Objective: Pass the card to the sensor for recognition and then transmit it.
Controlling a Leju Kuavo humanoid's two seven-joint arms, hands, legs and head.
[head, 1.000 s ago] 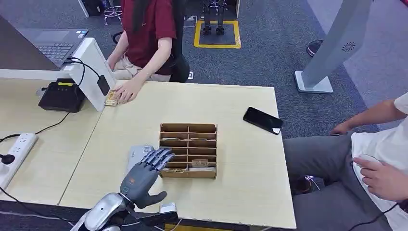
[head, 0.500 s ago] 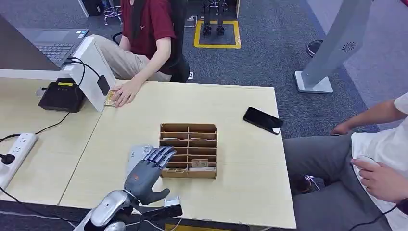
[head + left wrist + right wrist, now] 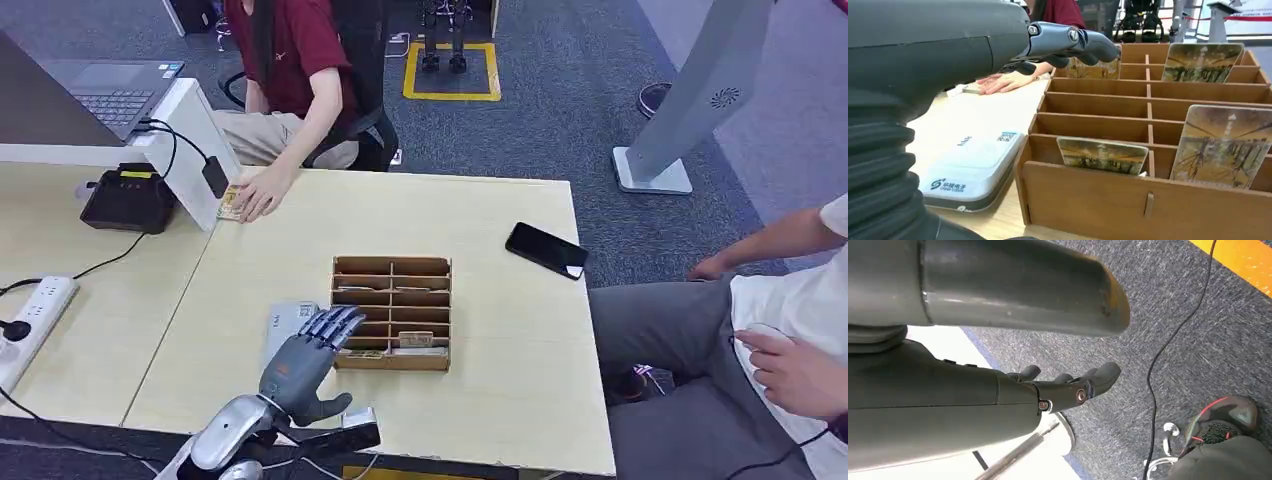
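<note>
A wooden card box [image 3: 391,264] with several slots stands mid-table, picture cards upright in its near slots. My left hand [image 3: 303,361] hovers at the box's near-left corner, fingers stretched out over the edge and holding nothing. In the left wrist view those fingers [image 3: 1071,41] reach above the box [image 3: 1148,202]. One card [image 3: 1102,155] sits low in the front slot and a taller card [image 3: 1223,147] stands beside it. The flat white sensor [image 3: 285,322] lies just left of the box, under my hand. My right hand [image 3: 1065,386] hangs over the carpet, empty, fingers loosely extended.
Across the table a person in red presses a hand [image 3: 258,193] on a card beside a white stand [image 3: 196,150]. A black phone [image 3: 545,250] lies at the right. A card terminal [image 3: 129,197] and power strip [image 3: 32,314] sit left. Another person [image 3: 780,330] sits at the right.
My left hand has crept slightly forward toward the box's corner. The person in red has turned on the chair, their hand staying on the far card.
</note>
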